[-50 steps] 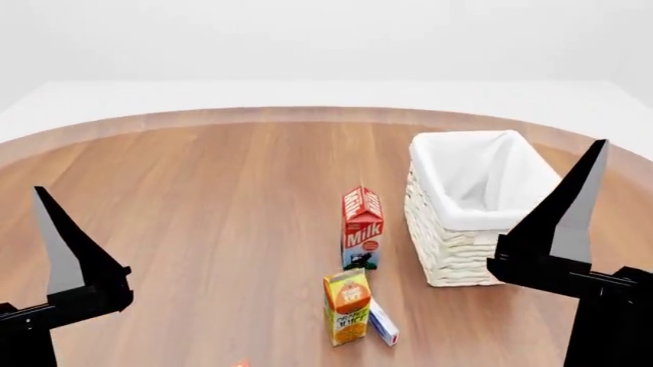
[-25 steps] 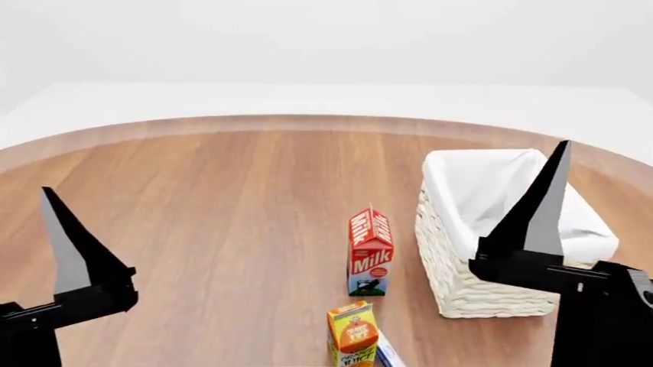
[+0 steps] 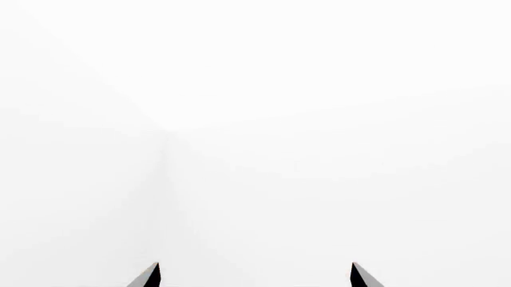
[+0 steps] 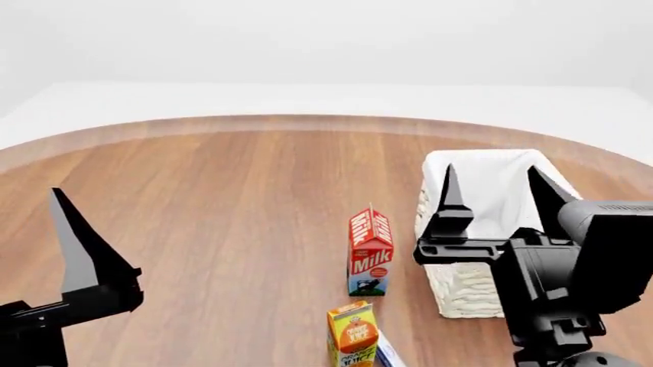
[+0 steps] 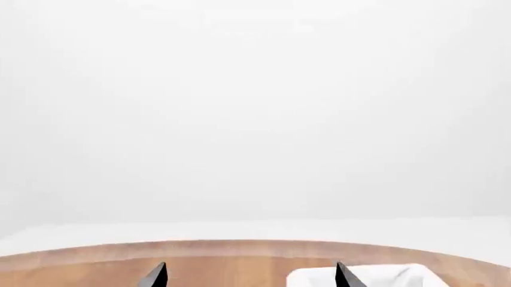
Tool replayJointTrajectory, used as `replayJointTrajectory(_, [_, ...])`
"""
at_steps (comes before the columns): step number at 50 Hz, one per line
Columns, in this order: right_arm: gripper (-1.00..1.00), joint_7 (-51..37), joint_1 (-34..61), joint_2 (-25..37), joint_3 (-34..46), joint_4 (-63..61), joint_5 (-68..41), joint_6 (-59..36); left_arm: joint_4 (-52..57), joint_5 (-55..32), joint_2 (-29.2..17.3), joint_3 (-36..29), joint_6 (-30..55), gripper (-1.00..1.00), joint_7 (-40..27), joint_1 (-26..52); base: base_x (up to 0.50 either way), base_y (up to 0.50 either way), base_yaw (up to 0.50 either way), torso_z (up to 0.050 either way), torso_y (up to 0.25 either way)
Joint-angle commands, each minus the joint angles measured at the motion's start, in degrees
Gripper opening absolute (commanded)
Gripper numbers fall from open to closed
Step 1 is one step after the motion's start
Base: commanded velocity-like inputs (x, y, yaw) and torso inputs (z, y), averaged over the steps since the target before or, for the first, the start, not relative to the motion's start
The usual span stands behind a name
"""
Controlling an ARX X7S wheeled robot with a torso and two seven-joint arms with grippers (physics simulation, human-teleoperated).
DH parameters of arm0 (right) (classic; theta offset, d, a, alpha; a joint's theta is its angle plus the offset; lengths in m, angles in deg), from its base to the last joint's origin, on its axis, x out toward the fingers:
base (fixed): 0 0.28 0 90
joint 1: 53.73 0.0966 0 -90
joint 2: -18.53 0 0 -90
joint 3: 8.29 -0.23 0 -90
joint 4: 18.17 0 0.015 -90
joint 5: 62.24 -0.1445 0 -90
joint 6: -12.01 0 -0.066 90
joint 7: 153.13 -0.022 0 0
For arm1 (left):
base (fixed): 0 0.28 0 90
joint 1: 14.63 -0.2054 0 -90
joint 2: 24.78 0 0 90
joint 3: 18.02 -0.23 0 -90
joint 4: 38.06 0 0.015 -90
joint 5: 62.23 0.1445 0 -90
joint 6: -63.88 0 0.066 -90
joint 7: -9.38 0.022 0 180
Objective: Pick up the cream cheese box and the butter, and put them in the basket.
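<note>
The white wicker basket [image 4: 458, 284] stands at the right of the round wooden table, its cloth liner showing. My right gripper [image 4: 497, 197] hangs open in front of the basket's near side, both fingers pointing up with nothing between them. In the right wrist view that gripper [image 5: 249, 276] frames the table's far rim and a corner of the basket [image 5: 383, 277]. Only a sliver of the cream cheese box [image 4: 388, 356] shows at the bottom edge, beside the juice carton. The butter is out of view. My left gripper [image 3: 255, 275] is open and faces blank white; one of its fingers [image 4: 79, 252] shows low at the left.
A red-topped milk carton [image 4: 369, 248] stands upright just left of the basket. An orange juice carton [image 4: 354, 336] stands nearer me, cut by the bottom edge. The table's curved far edge [image 4: 306, 122] meets a white floor.
The head view tilted up, sliding the cartons and basket down the picture. My right gripper then turned and moved left, so both its fingers show before the basket. The left arm barely shifted.
</note>
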Motion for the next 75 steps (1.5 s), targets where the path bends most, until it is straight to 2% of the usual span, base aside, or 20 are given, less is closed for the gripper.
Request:
replayJointTrajectory(1, [1.00,-26.0,14.1,9.6,-1.7,4.2,-42.9,-17.9,0.1,0.0,-0.3,-0.2,0.3,1.00,-0.4,0.0,0.00,0.00,0.00,0.000,0.000])
replayJointTrajectory(4, [1.00,-30.3,17.1,12.4,0.5,5.9,-50.6,-17.3,0.3,0.0,-0.4,-0.3,0.3,1.00,-0.4,-0.2,0.00,0.00,0.00,0.000,0.000])
replayJointTrajectory(10, [1.00,-34.1,19.1,14.9,2.5,7.8,-58.5,-14.7,0.4,0.0,-0.5,-0.6,0.5,1.00,-0.6,-0.3,0.00,0.00,0.00,0.000,0.000])
replayJointTrajectory(24, [1.00,-38.0,22.4,18.2,5.5,10.6,-67.1,-10.8,0.3,0.1,-0.8,-1.4,0.6,1.00,-0.8,-0.3,0.00,0.00,0.00,0.000,0.000])
replayJointTrajectory(38, [1.00,-32.7,26.6,15.2,9.5,20.3,-61.2,-13.9,0.0,0.6,-1.0,-2.2,0.5,1.00,-1.0,-0.3,0.00,0.00,0.00,0.000,0.000])
replayJointTrajectory(53, [1.00,-30.0,17.6,12.0,12.9,23.0,-57.1,-13.9,-0.5,0.7,-1.4,-2.6,0.4,1.00,-1.3,-0.2,0.00,0.00,0.00,0.000,0.000])
replayJointTrajectory(75, [1.00,-25.2,13.7,11.4,14.8,26.7,-48.9,-14.7,-0.6,0.9,-1.8,-3.4,0.3,1.00,-1.8,-0.2,0.00,0.00,0.00,0.000,0.000])
